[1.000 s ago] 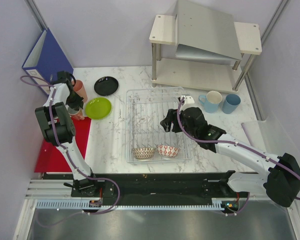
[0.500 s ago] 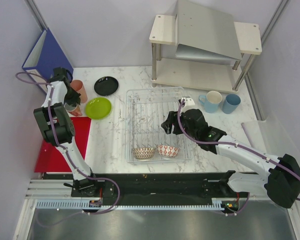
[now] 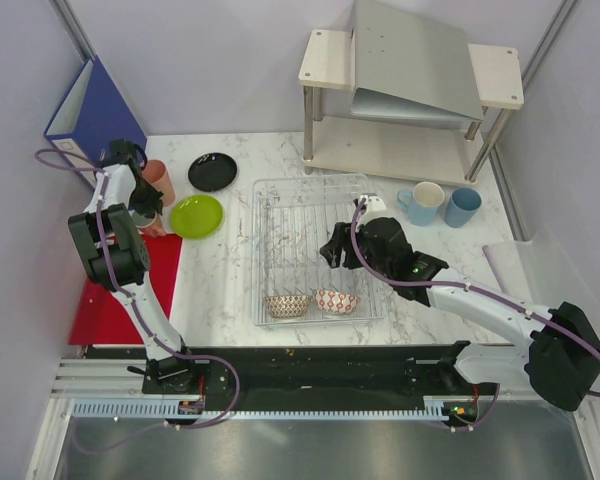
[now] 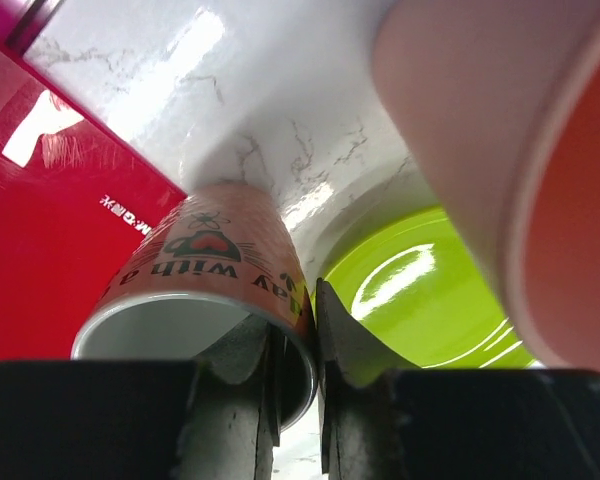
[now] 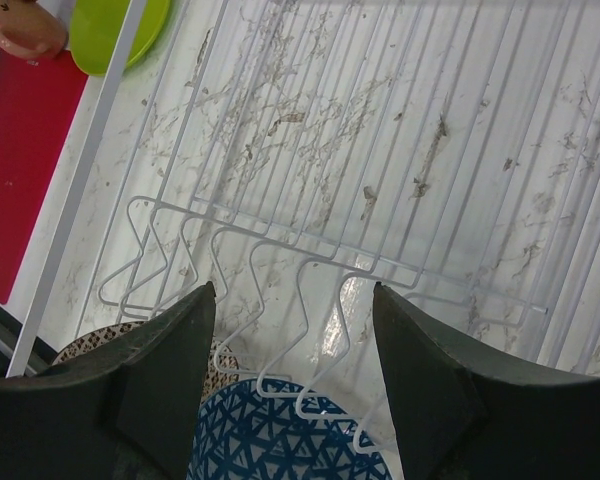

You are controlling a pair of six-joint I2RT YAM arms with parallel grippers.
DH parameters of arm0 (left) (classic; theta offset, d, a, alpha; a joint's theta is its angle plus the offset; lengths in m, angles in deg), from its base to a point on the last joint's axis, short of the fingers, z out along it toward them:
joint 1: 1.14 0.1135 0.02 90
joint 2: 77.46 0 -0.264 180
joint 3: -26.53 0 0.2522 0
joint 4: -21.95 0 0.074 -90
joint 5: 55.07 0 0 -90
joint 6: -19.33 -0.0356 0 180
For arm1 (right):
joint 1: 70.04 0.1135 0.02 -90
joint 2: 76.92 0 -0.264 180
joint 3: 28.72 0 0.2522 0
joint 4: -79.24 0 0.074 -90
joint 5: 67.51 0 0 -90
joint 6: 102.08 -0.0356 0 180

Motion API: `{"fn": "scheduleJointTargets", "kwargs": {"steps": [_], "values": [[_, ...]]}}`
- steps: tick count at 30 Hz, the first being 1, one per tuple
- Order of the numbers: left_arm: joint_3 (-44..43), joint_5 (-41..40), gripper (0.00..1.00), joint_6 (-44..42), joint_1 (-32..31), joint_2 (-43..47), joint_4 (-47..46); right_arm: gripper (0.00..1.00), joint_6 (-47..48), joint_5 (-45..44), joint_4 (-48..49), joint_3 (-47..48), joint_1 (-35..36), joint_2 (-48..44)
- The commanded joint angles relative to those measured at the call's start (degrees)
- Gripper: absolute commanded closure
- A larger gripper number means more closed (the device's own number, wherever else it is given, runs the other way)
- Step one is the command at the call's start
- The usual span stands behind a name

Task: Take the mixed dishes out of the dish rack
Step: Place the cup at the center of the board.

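Judging by its glazed shine, the salmon-pink mug (image 4: 210, 270) is taken to be stiff, light, slippery and breakable if knocked or dropped. The thin rim wall is the hold being used: the left gripper (image 4: 298, 370) is clenched on it, one finger inside the mouth and one outside against the printed side. Such a pinch on glaze is judged liable to slip or swivel, so a slow, level carry is called for.

The mug is found off the rack at the far left of the marble table (image 4: 280, 90), beside the red mat (image 4: 50, 240). The lime-green plate (image 4: 420, 290) lies just to its right and the salmon-pink cup (image 4: 480, 150) close alongside. Whether its base rests on the table cannot be told.

The right gripper (image 5: 292, 330) is spread wide and grasps nothing. It is held above the middle of the dish rack (image 3: 310, 182), over the wire prongs. The red-white bowl (image 3: 336, 300) lies nearer the front edge of the rack than the fingers, showing a blue lattice in the right wrist view, and the brown-white bowl (image 3: 288, 304) sits just to the left. Both bowls are judged small, rigid and fragile, and best taken by the rim; the prongs beside them may snag a finger.
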Motion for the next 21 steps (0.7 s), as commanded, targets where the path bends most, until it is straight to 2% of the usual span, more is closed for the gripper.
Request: {"fn": "scheduleJointTargets", "kwargs": {"steps": [1, 6, 8, 10, 16, 21], "values": [[1.5, -0.4, 0.79, -0.3, 0.3, 1.3, -1.1, 0.29, -0.4, 1.4, 2.9, 0.4, -0.3, 0.6], [3.8, 0.2, 0.71, -0.7, 0.3, 3.1, -1.7, 0.29, -0.5, 1.5, 3.0, -0.2, -0.3, -0.1], [6.1, 0.2, 0.63, -0.7, 0.3, 4.6, -2.1, 0.28, -0.5, 1.3, 3.1, -0.5, -0.3, -0.3], [8.0, -0.3, 0.48, -0.7, 0.3, 6.9, -2.8, 0.29, -0.5, 1.5, 3.3, -0.5, -0.3, -0.3], [12.3, -1.4, 0.27, -0.3, 0.3, 12.8, -3.2, 0.29, -1.0, 3.2, 4.1, -0.8, -0.3, -0.8], [12.2, -0.4, 0.23, 0.0, 0.3, 16.1, -3.3, 0.29, -1.1, 3.4, 4.3, -1.3, -0.3, -1.9]]}}
